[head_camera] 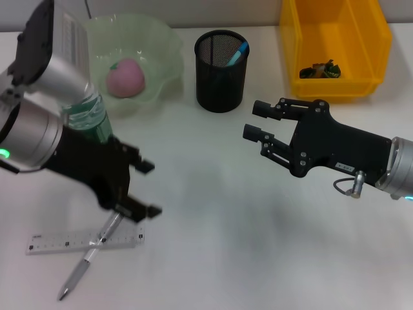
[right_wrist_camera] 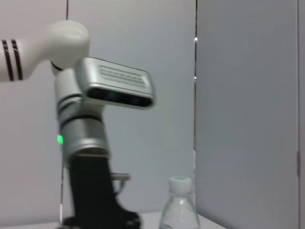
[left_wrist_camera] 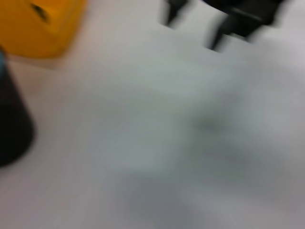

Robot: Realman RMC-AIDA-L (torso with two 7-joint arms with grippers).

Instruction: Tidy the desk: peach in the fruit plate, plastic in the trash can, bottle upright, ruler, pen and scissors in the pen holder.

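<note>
The peach (head_camera: 125,78) already lies in the green fruit plate (head_camera: 164,45); crumpled plastic (head_camera: 319,70) sits in the yellow trash can (head_camera: 335,39); the bottle (head_camera: 89,116) stands upright beside the plate, partly hidden by the left arm; a blue-tipped item pokes from the black mesh pen holder (head_camera: 221,64). Left to do: the clear ruler (head_camera: 71,241) and the silver pen (head_camera: 87,261) lying across it on the white worktop (head_camera: 219,226); no scissors show. The left gripper (head_camera: 145,188), jaws apart, hovers over bare worktop right of the pen; the right gripper (head_camera: 259,121), jaws apart and empty, hangs mid-worktop.
</note>
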